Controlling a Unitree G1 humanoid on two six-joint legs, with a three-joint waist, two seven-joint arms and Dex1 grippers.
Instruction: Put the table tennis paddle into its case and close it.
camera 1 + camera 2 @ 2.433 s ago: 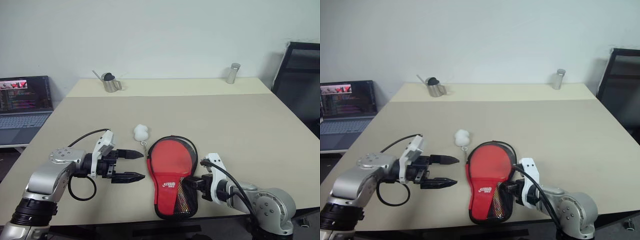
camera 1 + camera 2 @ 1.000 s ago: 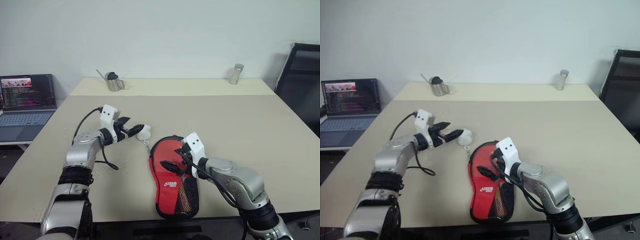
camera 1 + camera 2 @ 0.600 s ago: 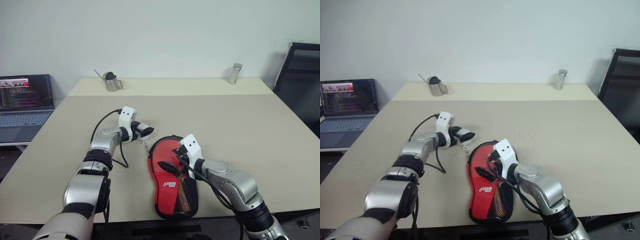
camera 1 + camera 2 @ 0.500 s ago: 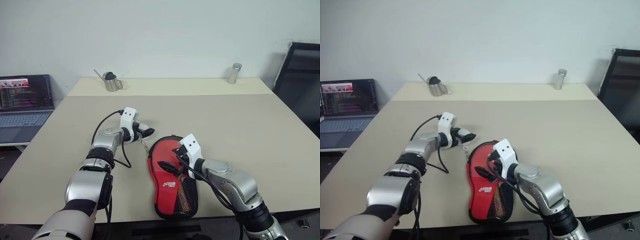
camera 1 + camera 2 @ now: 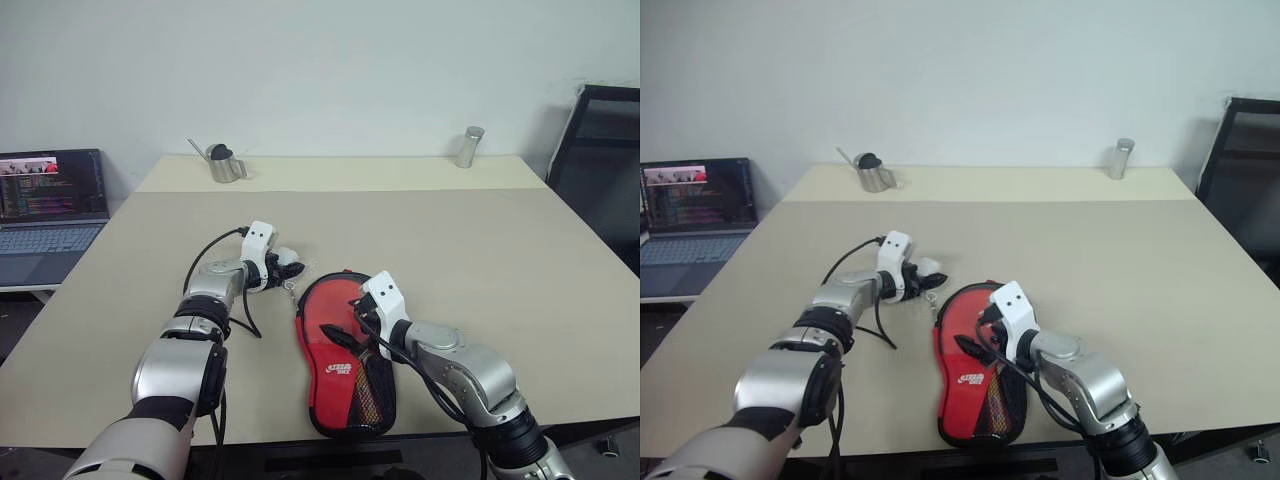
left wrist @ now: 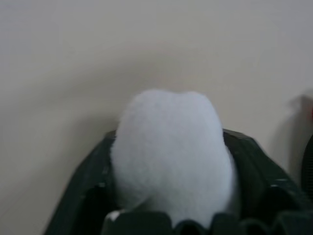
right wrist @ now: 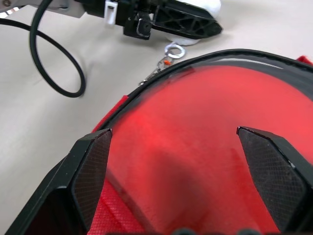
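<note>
- Two grippers at work near the front edge of the table (image 5: pixel 480 230). Left gripper (image 5: pixel 290 269) has its fingers closed around a small white fluffy pom-pom (image 6: pixel 171 152); the left wrist view shows the fluff seated between both black fingers.
- Pom-pom joins a short chain and ring (image 7: pixel 168 54) running to the rim of the case (image 5: pixel 345 365), so it looks like the zipper pull.
- Right gripper (image 7: pixel 183 159) hovers over the round end of the case, fingers spread wide, holding nothing.
- Case lies red side up toward the front edge, about mid-width. Table tennis paddle (image 7: pixel 220 132): a smooth red face shows inside the black rim, apparently already seated; handle not visible.
- Risk: fluff is soft, so the grip may slip off when pulled.
- Risk: with the case not pinned, a tug on the chain could drag the whole case across the table instead of running the zipper.
- Risk: paddle edge proud of the rim could jam the zipper; cannot tell if it is.
- Risk: right fingers pressing down may trap the zipper track.
</note>
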